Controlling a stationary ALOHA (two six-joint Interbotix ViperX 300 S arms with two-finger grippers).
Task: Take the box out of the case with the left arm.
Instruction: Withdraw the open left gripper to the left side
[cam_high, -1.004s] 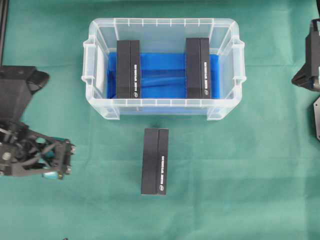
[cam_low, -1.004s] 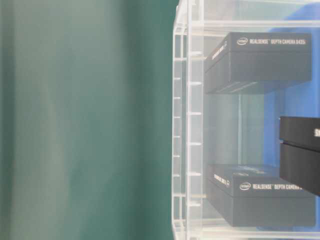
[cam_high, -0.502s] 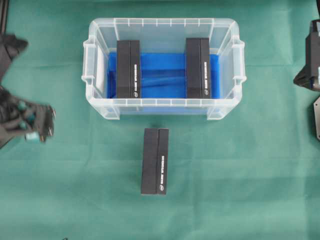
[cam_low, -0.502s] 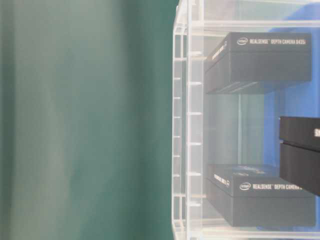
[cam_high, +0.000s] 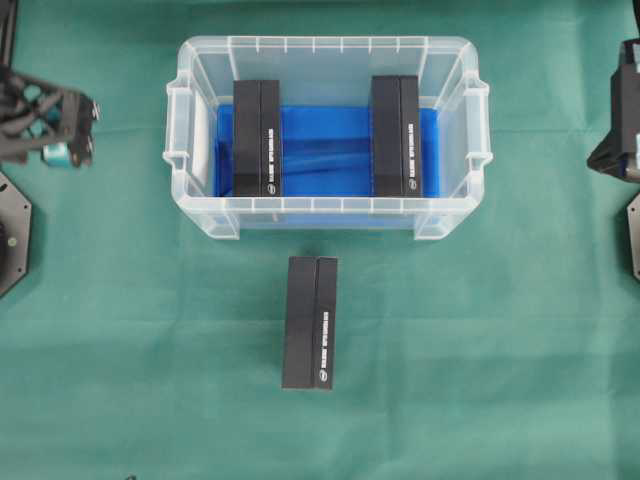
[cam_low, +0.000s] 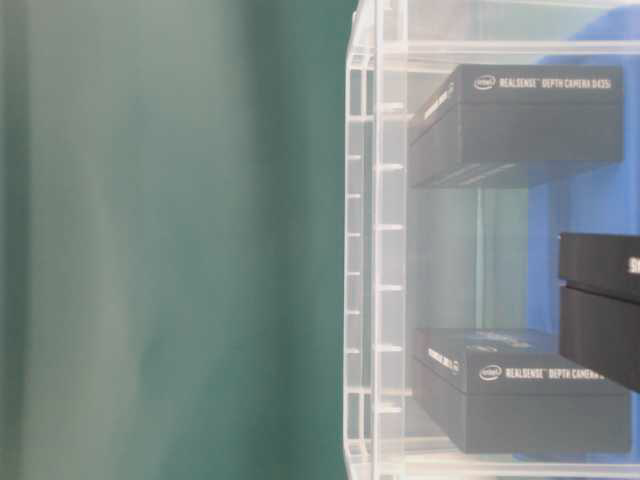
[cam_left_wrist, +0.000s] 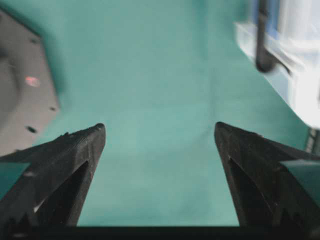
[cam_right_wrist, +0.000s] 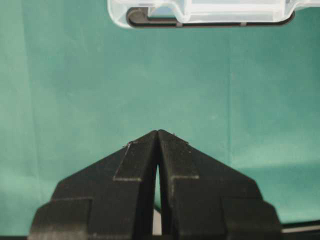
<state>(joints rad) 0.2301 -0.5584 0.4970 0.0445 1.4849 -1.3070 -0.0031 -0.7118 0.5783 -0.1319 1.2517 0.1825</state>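
Note:
The clear case (cam_high: 325, 45) stands at the back middle on green cloth, with a blue floor sheet. Two black boxes lie inside it, one at its left (cam_high: 257, 138) and one at its right (cam_high: 396, 136). A third black box (cam_high: 309, 322) lies on the cloth in front of the case. My left gripper (cam_high: 88, 130), lattice-framed with teal pads, hangs open and empty to the left of the case, apart from it. In the left wrist view the gripper (cam_left_wrist: 160, 127) has only cloth between its jaws. My right gripper (cam_right_wrist: 158, 132) is shut and empty at the far right (cam_high: 600, 158).
Grey arm base plates sit at the left edge (cam_high: 12, 235) and the right edge (cam_high: 632, 235). The table-level view shows the case's ribbed wall (cam_low: 375, 250) with the boxes behind it. The case's corner shows in the left wrist view (cam_left_wrist: 280, 50).
My left gripper has moved from the front left to the back left, level with the case's left end. The boxes, the case and the right arm have not moved.

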